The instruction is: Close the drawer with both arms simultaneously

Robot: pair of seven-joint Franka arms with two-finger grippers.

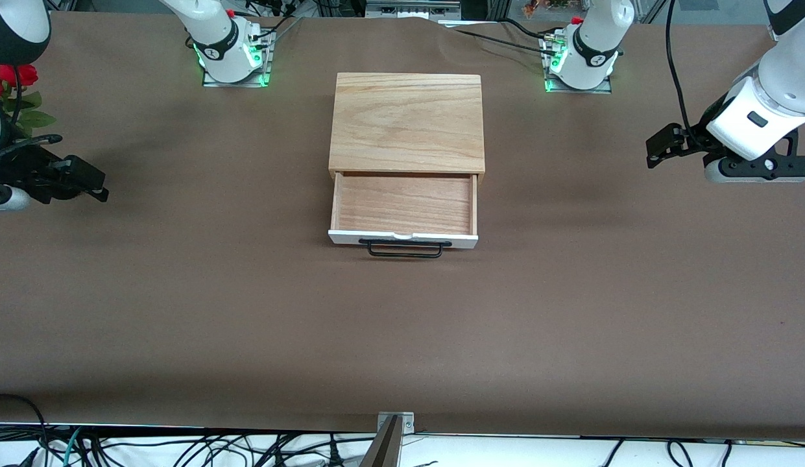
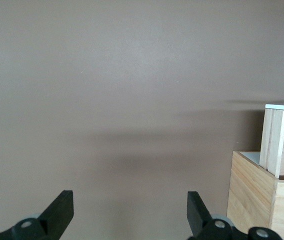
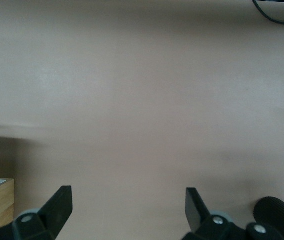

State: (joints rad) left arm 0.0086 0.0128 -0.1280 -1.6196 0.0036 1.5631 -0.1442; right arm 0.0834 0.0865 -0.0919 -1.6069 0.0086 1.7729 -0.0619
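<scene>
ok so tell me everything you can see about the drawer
The drawer is a shallow tray with a reddish-brown wood floor, thin pale wood side walls and a white front panel carrying a black wire bar handle. It is pulled well out of the light oak box, toward the front camera, sits level and holds nothing. Only the box touches it. The left gripper and the right gripper, fingers open, hover over bare table toward their own ends.
</scene>
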